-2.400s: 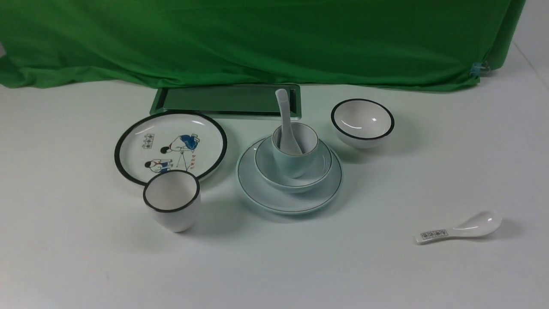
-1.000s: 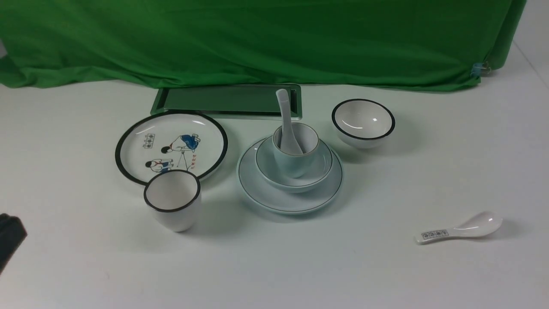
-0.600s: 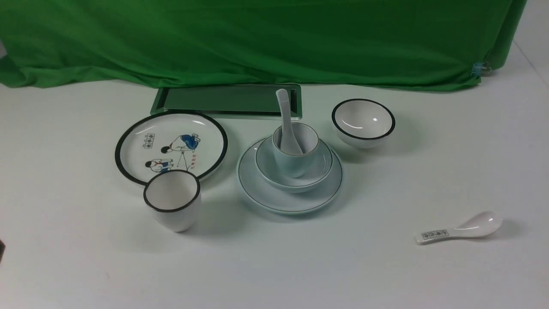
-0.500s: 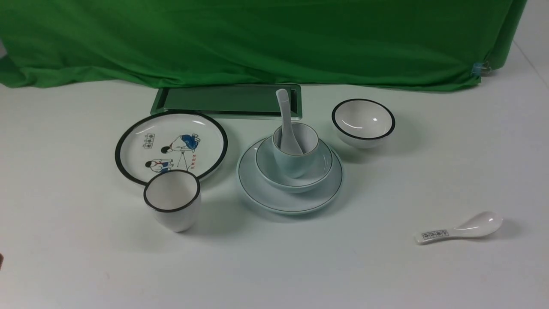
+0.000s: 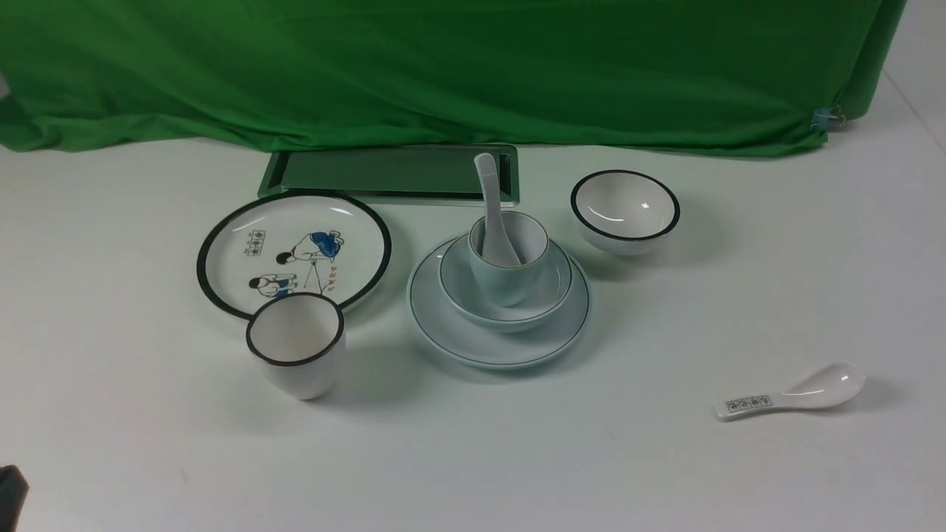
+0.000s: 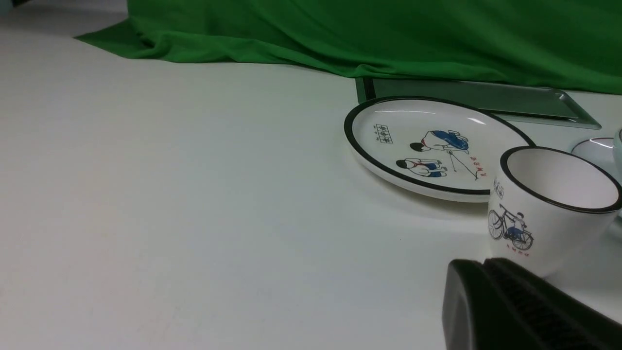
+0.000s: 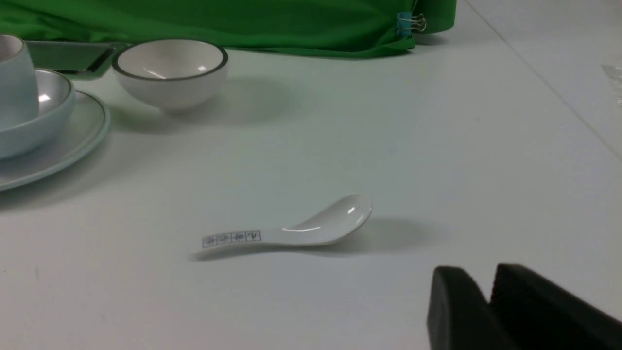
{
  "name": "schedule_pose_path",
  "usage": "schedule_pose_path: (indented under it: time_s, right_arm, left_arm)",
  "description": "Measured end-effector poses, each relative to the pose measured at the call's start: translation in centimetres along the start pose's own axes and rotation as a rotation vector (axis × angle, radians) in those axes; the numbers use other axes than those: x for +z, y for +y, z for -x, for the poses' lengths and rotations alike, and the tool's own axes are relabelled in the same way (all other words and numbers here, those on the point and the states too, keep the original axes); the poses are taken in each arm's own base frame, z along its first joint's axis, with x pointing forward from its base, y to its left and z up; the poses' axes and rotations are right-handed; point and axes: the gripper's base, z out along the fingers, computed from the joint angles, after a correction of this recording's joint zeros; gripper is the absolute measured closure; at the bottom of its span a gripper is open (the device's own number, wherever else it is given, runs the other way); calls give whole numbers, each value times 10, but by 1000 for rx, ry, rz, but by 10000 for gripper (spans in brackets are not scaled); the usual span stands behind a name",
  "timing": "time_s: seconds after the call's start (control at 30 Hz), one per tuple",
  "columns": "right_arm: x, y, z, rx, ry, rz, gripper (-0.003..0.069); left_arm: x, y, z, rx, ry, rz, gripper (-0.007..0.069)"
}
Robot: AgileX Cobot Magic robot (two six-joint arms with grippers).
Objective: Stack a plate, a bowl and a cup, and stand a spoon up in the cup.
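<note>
My white table (image 5: pixel 473 458) — dishes set toward the back.
Resting directly on it I see the plate (image 5: pixel 499 347), cartoon plate (image 5: pixel 244 251), black-rimmed cup (image 5: pixel 296 344), black-rimmed bowl (image 5: pixel 625 210), patterned spoon (image 5: pixel 791 395), a metal tray (image 5: pixel 384 174) — and green cloth (image 5: pixel 443 66).

Open surface in front and to both sides; crockery clustered mid-surface.
The black-rimmed cup (image 5: pixel 296 345) and picture plate (image 5: pixel 294 253) crowd the stacked plate's (image 5: pixel 499 347) left, the small bowl (image 5: pixel 625 210) its right; the patterned spoon (image 5: pixel 792 393) lies well apart.
</note>
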Motion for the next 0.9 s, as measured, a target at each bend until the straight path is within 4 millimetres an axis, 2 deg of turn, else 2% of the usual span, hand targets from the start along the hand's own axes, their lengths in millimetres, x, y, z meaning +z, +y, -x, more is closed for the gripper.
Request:
schedule_pose_path:
  time_s: [0.9]
  right_arm:
    - [0, 0, 0, 0, 0, 0, 454]
  left_arm:
    - [0, 0, 0, 1, 0, 0, 656]
